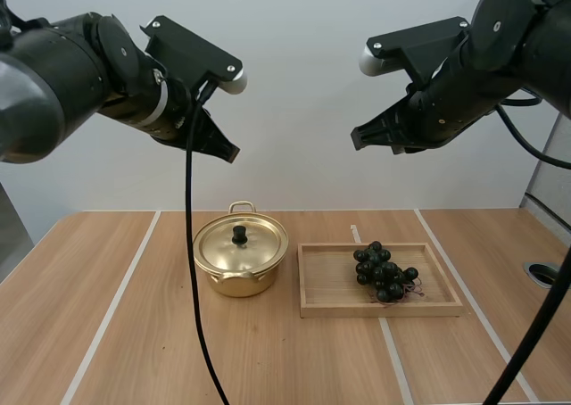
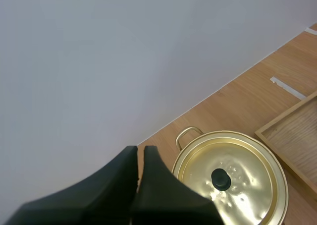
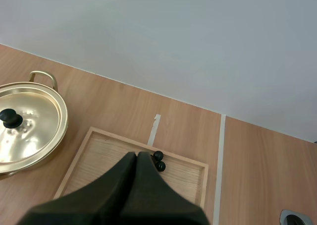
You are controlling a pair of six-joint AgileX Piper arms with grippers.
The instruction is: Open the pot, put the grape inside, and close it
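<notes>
Left gripper (image 1: 232,153): raised well above the table (image 1: 116,334) on the pot's side, black fingers (image 2: 114,185) lying together as one dark wedge, holding nothing

Right gripper (image 1: 356,139): raised to a like height on the tray's side, fingers (image 3: 114,190) pressed together, likewise empty

Pot (image 1: 239,271): gold-coloured, two loop handles, upright on the table, left of the tray and just beside it without touching

Lid (image 1: 260,244): seated flat on the pot, closing it, black knob (image 1: 239,235) at its centre

Wooden tray (image 1: 339,309): shallow, rectangular, lying flat on the table to the pot's right

Bunch of grapes (image 1: 384,271): dark, lying inside the tray near its middle (thin reddish stems show at the bunch's near edge), well apart from both grippers
</notes>
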